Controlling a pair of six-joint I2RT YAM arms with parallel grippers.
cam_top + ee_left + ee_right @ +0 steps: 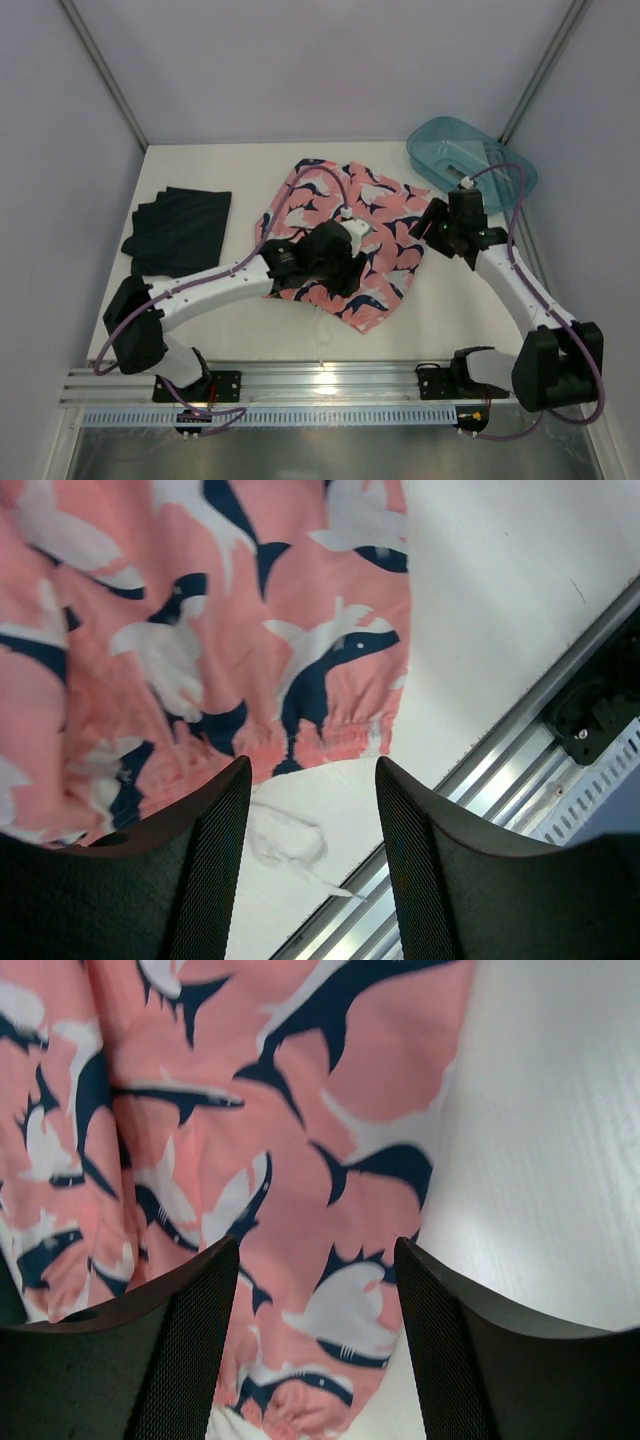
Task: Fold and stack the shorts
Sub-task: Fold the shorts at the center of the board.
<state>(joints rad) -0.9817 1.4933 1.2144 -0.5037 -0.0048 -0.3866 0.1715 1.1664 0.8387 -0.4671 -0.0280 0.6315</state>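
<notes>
I am hovering my left pincer (pixel 312 770) and right pincer (pixel 315 1250), both released and empty, over the pink shorts (pixel 390 215) lying just under them, ready to fold. The dark shorts (pixel 180 230) are waiting far left.

No legible text, label, brand or number; pink shorts (pixel 388 206) print: shapes only

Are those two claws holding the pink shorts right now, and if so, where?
Nothing is held. The left gripper and the right gripper both stand open over the pink shorts, with no fabric pinched between their fingers.
</notes>
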